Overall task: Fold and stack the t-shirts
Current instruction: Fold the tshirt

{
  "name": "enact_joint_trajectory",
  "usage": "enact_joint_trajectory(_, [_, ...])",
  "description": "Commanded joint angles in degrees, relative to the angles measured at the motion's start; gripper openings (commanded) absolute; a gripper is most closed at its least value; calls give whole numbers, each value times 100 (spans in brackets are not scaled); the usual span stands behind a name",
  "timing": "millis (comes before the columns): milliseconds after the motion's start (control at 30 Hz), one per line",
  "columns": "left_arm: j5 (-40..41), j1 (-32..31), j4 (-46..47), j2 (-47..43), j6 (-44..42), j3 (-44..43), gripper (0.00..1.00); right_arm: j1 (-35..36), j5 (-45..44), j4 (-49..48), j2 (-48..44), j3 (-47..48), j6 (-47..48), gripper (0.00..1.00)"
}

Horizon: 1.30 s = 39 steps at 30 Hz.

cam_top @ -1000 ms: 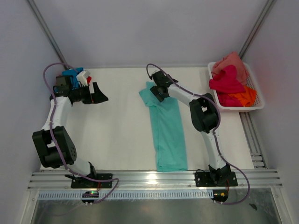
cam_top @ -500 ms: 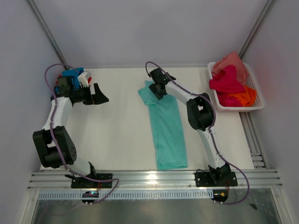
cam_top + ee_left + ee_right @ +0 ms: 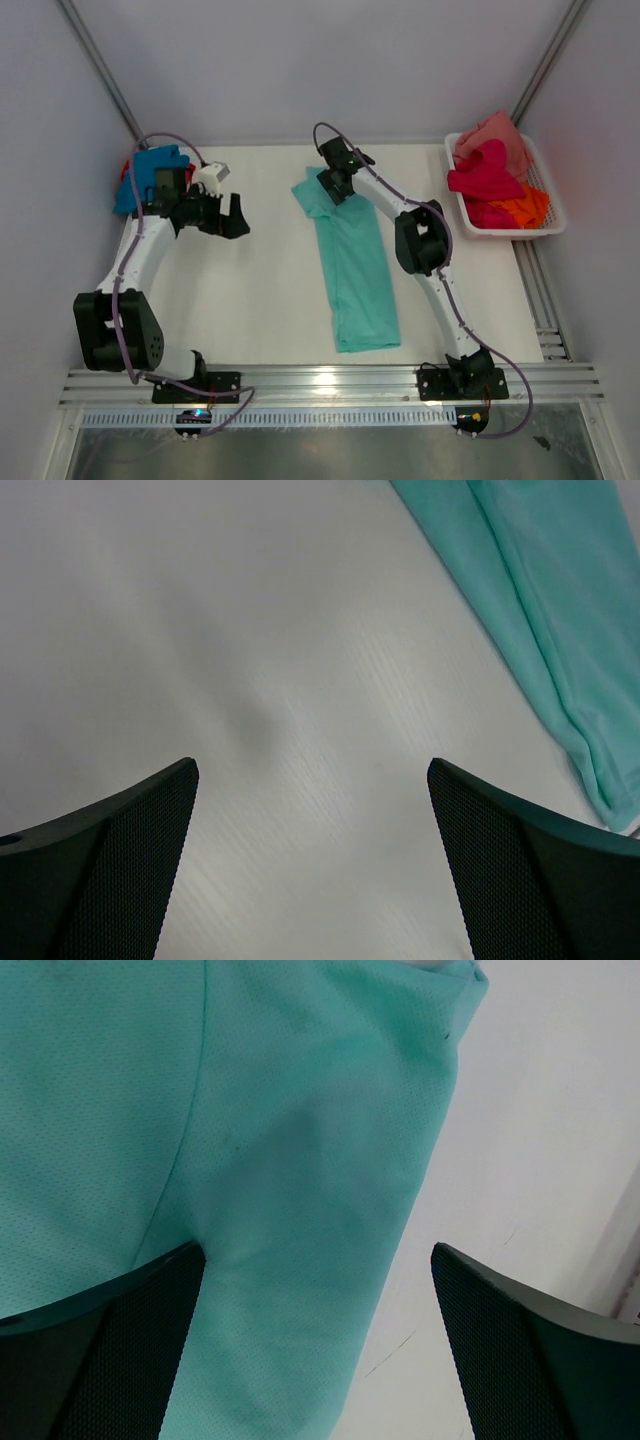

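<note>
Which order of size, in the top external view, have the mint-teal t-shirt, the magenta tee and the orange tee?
1. flat mint-teal cloth t-shirt
2. crumpled magenta cloth tee
3. orange cloth tee, partly buried; visible part only

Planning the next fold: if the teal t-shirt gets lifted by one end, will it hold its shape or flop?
Probably flops: the teal t-shirt lies flat as a long folded strip with soft creases, so a lifted end would likely drape. Its thin fine-knit cloth looks light. Pushed, it would probably bunch.
</note>
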<state>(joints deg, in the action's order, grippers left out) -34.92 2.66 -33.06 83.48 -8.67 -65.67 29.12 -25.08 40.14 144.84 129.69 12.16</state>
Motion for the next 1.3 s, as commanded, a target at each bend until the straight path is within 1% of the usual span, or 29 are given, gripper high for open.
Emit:
enact_joint_trajectory(0, [862,-747,-209,-437,-538,194,99,-205,126,240,194,223,-206,99])
enact_joint_trajectory(33, [1116,-1158,-297,-482,-601,230,99,-223,144,283,229,319,-240,99])
enact_joint_trajectory(133, [1574,-1845,-403,-535,-742,300,99,-284,232,336,229,364,-276,99])
enact_joint_trajectory(167, [1889,-2335,-429,-526,-742,318,99,-293,232,345,221,364,-276,99])
enact_joint_trajectory(233, [2111,-2803,-421,-474,-742,353,99,-311,240,363,221,373,-276,99])
enact_joint_trajectory(267, [2294,-3232,-403,-430,-724,353,99,-302,249,389,221,364,-293,99])
enact_joint_trajectory(333, [2419,-3639,-377,-237,-689,327,99,-328,301,398,229,373,-337,99])
enact_joint_trajectory(367, [2646,-3832,-385,-140,-724,309,99,-337,337,407,221,382,-355,99])
enact_joint_trajectory(400, [2770,-4252,-394,-44,-742,292,99,-346,372,407,221,382,-364,99])
enact_joint_trajectory(467, [2963,-4614,-333,264,-803,239,99,-372,425,416,238,399,-399,100])
enact_joint_trajectory(500, [3121,-4929,-281,361,-847,195,99,-372,477,442,256,434,-399,99])
enact_joint_trajectory(567, [3149,-5169,-227,633,-865,90,99,-372,495,512,308,487,-408,100])
enact_joint_trajectory(600, [3140,-5387,-236,712,-839,11,99,-372,495,538,326,539,-416,99])
enact_joint_trajectory(667, [3123,-5599,-254,906,-733,-261,99,-390,521,539,326,522,-452,99])
enact_joint_trajectory(700, [3166,-5827,-271,950,-716,-340,99,-390,574,539,335,496,-460,99])
enact_joint_trajectory(767, [3394,-6135,-263,1038,-733,-517,99,-407,618,574,335,514,-496,99])
enact_joint_trajectory(800, [3673,-6293,-228,1056,-759,-552,99,-416,653,583,352,531,-504,99])
enact_joint_trajectory(833, [3798,-6617,-210,1073,-794,-578,99,-416,671,583,344,522,-513,99])
enact_joint_trajectory(933, [3948,-7032,-201,1091,-830,-649,99,-443,759,574,352,549,-513,99])
enact_joint_trajectory(1100, [3826,-7156,-490,1205,-558,-1070,99,-451,926,565,423,637,-487,99])
enact_joint_trajectory(1267, [3975,-7402,-667,1179,-601,-1290,99,-460,1058,635,493,654,-566,99])
